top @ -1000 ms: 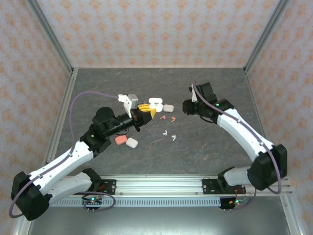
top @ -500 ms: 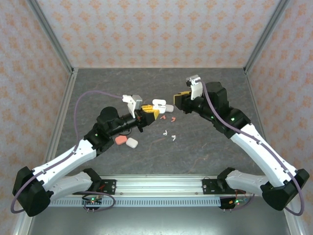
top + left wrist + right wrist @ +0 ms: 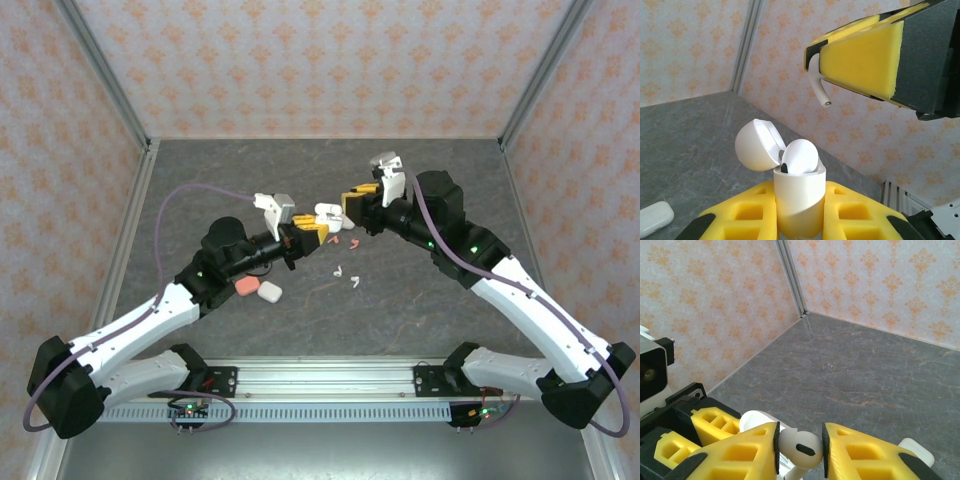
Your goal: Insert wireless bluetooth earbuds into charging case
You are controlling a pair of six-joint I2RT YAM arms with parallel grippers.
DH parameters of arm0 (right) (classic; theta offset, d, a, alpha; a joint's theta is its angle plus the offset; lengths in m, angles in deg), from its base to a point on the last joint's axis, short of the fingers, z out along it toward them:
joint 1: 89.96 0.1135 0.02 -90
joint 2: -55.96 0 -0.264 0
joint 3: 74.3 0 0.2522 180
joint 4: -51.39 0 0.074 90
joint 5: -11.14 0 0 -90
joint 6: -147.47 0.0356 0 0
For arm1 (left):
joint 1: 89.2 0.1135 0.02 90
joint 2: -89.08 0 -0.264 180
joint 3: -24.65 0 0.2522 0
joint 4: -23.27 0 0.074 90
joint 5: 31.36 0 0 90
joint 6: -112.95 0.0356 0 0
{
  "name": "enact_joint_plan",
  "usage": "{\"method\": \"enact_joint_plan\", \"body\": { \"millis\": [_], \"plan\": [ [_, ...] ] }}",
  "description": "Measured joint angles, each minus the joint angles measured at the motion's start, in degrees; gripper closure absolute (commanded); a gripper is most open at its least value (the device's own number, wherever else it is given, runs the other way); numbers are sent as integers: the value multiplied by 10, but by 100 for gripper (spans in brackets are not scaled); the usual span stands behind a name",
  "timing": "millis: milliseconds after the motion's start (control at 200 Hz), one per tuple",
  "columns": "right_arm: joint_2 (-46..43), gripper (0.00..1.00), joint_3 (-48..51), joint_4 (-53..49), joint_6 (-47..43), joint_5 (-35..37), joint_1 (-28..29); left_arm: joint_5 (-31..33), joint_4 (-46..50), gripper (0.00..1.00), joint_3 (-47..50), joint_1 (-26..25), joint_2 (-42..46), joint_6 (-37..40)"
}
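Observation:
My left gripper [image 3: 312,231] [image 3: 799,212] is shut on a white charging case [image 3: 797,200], held upright above the table. The case's lid [image 3: 755,145] is flipped open and one white earbud [image 3: 801,156] sits in it. My right gripper [image 3: 352,201] [image 3: 800,452] is shut on another white earbud [image 3: 800,447]. That earbud's stem [image 3: 818,87] hangs just above and to the right of the open case. Loose on the table lie two white earbuds [image 3: 347,276] and two pink earbuds [image 3: 343,241].
A pink case [image 3: 245,286] and a white closed case [image 3: 269,291] lie left of centre. Another closed white case [image 3: 655,218] [image 3: 916,450] rests on the table near the grippers. Patterned walls enclose the dark grey table [image 3: 430,300].
The right arm has swung in from the right and carried its earbud to just above the open case. The left gripper has edged right with the case.

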Motion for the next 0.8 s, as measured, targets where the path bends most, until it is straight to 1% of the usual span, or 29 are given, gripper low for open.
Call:
{"method": "enact_joint_plan", "body": {
  "millis": [801],
  "plan": [
    [29,73,7,-7,-1,-2,16,7,0,100,-7,0,-1,0]
  ]
}}
